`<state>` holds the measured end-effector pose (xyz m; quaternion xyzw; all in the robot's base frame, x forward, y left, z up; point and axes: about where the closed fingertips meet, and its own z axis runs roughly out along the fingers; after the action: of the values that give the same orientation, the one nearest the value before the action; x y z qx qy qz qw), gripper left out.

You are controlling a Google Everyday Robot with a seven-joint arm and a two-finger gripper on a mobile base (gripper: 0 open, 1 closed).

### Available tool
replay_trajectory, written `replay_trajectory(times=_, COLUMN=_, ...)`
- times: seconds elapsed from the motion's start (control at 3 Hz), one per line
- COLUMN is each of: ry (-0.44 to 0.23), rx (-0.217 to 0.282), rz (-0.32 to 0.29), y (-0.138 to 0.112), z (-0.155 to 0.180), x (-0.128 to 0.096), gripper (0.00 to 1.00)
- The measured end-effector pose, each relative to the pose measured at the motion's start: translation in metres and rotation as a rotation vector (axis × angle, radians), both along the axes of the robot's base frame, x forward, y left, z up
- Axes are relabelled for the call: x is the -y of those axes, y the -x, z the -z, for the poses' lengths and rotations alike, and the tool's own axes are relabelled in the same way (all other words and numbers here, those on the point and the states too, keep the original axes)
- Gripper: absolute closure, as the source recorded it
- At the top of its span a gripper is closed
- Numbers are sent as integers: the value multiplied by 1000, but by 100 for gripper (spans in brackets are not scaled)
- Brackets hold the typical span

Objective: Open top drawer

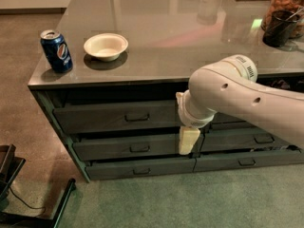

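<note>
The top drawer (109,118) is the tallest dark grey-green front in the left column of the cabinet, and it looks closed. Its small loop handle (137,117) sits at its centre. My gripper (188,140) hangs pointing down from the white arm (237,94), which reaches in from the right. The gripper is in front of the divide between the left and right drawer columns, at the height of the middle drawer (137,147). It is to the right of and below the top drawer's handle and does not touch it.
A blue soda can (57,50) and a white bowl (105,46) stand on the glossy countertop (180,37) at the left. A jar (285,6) and dark cup (277,28) stand at the back right. A black frame (19,194) sits on the floor at lower left.
</note>
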<state>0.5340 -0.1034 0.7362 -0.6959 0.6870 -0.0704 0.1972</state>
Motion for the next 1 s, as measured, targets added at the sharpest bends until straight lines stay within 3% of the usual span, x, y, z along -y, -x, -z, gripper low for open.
replay_trajectory(times=0.33, ry=0, rx=20, rz=-2, y=-6, z=12, x=3, gripper=0)
replay_trajectory(times=1.0, ry=-40, rx=58, rz=-6, y=-45, z=47, x=3, gripper=0)
